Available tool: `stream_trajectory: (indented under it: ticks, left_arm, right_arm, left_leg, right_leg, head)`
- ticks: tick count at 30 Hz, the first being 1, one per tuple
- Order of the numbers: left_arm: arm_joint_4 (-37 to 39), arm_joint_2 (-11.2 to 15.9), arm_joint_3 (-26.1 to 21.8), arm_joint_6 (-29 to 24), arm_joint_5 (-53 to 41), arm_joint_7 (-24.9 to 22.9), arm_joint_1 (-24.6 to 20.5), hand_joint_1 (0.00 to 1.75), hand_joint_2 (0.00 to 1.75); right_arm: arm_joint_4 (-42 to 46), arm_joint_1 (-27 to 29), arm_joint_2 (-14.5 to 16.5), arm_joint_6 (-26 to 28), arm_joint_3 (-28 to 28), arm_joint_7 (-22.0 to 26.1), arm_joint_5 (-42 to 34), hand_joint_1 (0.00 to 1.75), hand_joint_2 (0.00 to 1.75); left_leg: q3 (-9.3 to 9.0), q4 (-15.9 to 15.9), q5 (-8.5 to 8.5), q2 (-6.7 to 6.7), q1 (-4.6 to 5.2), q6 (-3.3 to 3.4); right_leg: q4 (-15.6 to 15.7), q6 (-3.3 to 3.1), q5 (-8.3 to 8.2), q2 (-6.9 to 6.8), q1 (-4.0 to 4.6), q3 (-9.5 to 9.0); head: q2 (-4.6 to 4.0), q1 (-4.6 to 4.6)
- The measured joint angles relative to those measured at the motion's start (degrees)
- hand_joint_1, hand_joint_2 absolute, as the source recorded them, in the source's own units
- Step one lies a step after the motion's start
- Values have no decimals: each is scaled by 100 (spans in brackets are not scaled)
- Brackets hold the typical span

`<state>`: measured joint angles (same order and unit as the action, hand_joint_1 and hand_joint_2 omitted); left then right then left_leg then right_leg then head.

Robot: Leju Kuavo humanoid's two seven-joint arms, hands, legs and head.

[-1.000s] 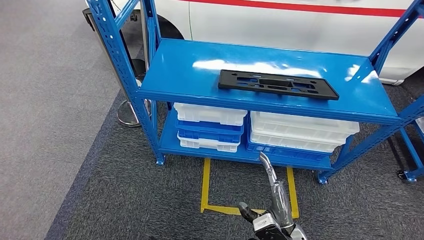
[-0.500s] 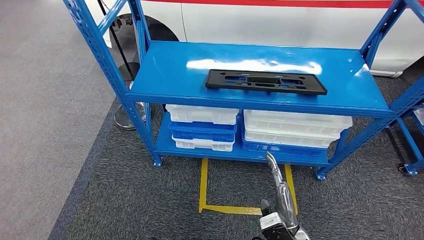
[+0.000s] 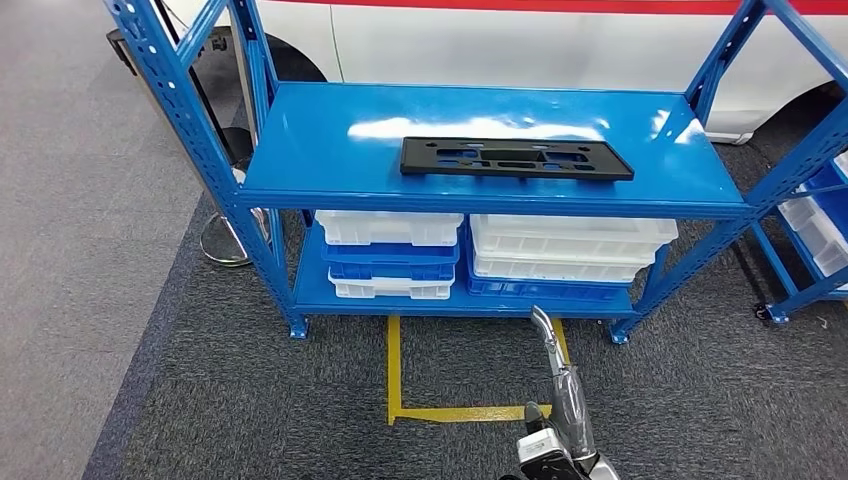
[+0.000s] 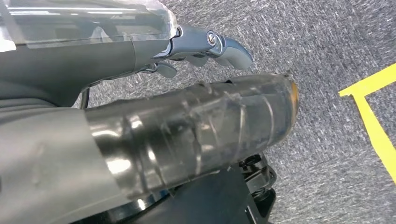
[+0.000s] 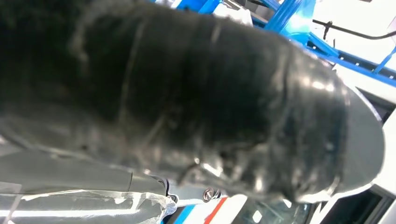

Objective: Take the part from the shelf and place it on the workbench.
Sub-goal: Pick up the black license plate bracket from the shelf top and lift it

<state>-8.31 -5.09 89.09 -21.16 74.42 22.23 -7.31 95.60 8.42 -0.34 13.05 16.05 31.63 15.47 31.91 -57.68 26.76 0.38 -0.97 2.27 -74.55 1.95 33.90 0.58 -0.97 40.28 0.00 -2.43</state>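
The part is a long flat black plastic plate with cut-outs. It lies flat on the top board of the blue shelf, a little right of the middle. My right hand rises at the bottom of the head view, well short of the shelf and below it, with one finger stretched toward it and nothing in its grasp. In the right wrist view the taped thumb of my right hand covers most of the picture. My left hand hangs over the grey carpet, fingers apart, holding nothing.
White and blue bins are stacked on the shelf's lower board. Yellow tape marks the carpet in front. A white vehicle stands right behind the shelf. Another blue rack is at the right, a round stand base at the left.
The whole picture has shifted: the camera has moved, so the shelf now sits further left and more squarely ahead. My right hand stays at the bottom of the view, still empty.
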Motion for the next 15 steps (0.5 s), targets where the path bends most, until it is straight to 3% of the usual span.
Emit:
stream_trajectory:
  ticks: [1, 3, 5, 8, 10, 13, 14, 15]
  left_arm:
    - [0, -1, 0, 0, -7, -2, -2, 0, 0]
    - [0, -3, 0, 0, -19, -3, -9, 0, 0]
    - [0, -5, 0, 0, -22, -3, -11, 0, 0]
    - [0, -5, 0, -1, -22, -3, -12, 0, 0]
    - [0, -5, 0, -3, -21, -3, -15, 0, 0]
    - [0, -3, 0, -4, -19, -3, -8, 0, 0]
    - [0, -3, 0, -4, -17, -3, -3, 0, 0]
    - [0, -3, 0, -4, -15, -3, 0, 0, 0]
  right_arm:
    - [8, 4, 3, 21, -4, 25, 5, 0, 0]
    - [50, 8, 15, 85, -18, 88, 16, 0, 0]
    - [116, 17, 45, 160, -45, 139, 28, 0, 0]
    - [203, 59, 83, 251, -107, 185, 75, 0, 0]
    - [249, 71, 107, 284, -139, 197, 96, 0, 0]
    - [279, 88, 145, 294, -152, 200, 104, 0, 0]
    - [280, 97, 152, 296, -155, 200, 108, 0, 0]
    - [280, 103, 155, 299, -159, 200, 114, 0, 0]
  left_leg:
    - [-4, -3, 2, 10, 0, -3]
    - [-16, -19, 16, 15, 6, -25]
    - [-12, -39, 32, 16, 26, -76]
    - [-9, -33, 38, 21, 34, -181]
    - [70, -229, 193, 15, 25, -241]
    - [521, -1244, 720, 7, 19, -290]
    - [653, -1528, 806, 7, 18, -299]
    - [695, -1613, 774, 7, 18, -302]
  right_leg:
    - [199, -5, -159, -7, -3, -105]
    - [969, -46, -518, -37, 2, -507]
    - [1486, -101, -655, -62, 34, -757]
    - [1584, -185, -665, -57, 54, -777]
    - [1628, -268, -695, -56, 26, -791]
    - [1639, -331, -701, -58, 24, -795]
    - [1635, -335, -699, -58, 28, -795]
    - [1628, -337, -694, -56, 30, -797]
  head:
    - [0, 1]
    - [0, 1]
    - [0, 2]
    - [0, 5]
    - [0, 6]
    - [0, 9]
    - [0, 9]
    - [0, 9]
